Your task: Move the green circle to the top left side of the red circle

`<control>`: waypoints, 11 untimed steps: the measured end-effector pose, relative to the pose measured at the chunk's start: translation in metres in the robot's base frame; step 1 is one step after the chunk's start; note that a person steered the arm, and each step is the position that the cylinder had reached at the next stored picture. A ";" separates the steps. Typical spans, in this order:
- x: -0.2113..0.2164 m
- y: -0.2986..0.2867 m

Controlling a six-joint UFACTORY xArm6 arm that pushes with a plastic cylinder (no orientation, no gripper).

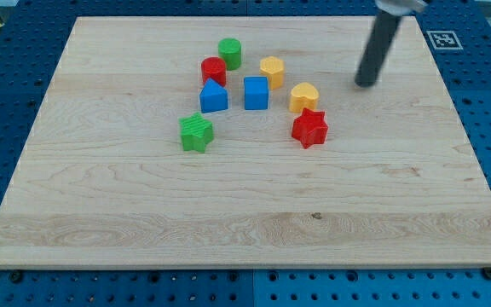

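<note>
The green circle (229, 53) stands near the board's top, touching the upper right of the red circle (213, 71). My tip (366, 84) rests on the board well to the view's right of both, past the yellow blocks, touching no block. The rod slants up to the view's top right.
A blue block (214, 97) sits just below the red circle, a blue cube (256, 92) to its right. A yellow hexagon (272, 72), a yellow heart (304, 97), a red star (309, 128) and a green star (196, 133) lie around. The wooden board (101, 213) rests on a blue pegboard.
</note>
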State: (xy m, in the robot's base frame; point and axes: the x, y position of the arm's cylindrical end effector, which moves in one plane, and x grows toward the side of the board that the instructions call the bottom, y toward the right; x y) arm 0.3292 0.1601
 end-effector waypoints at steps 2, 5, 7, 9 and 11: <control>-0.002 -0.058; -0.047 -0.203; -0.047 -0.206; -0.039 -0.215; -0.030 -0.247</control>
